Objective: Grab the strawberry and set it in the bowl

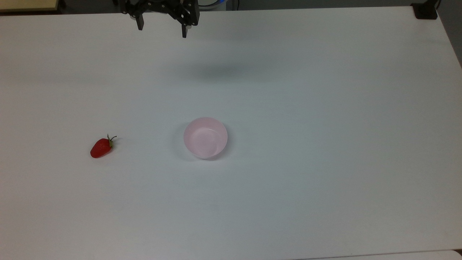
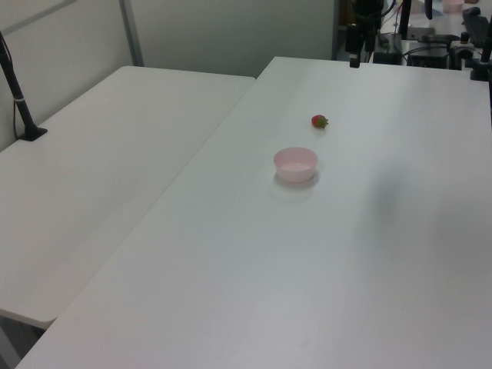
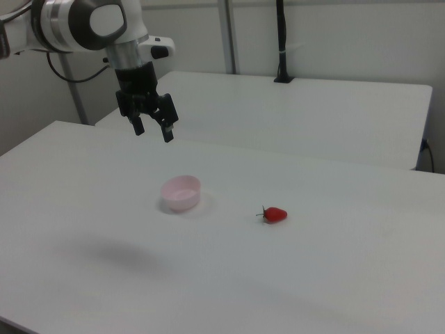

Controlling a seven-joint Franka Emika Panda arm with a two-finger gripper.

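Strawberry (image 1: pixel 101 148) looked light, glossy, likely slippery; grasp across its red middle. Gripper (image 1: pixel 162 29) hung above, fingers apart.

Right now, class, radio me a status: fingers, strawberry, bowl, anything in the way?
Gripper open, high above the table, holding nothing. Strawberry on its side, apart from the bowl. Bowl upright, nothing inside. Nothing lies between them.
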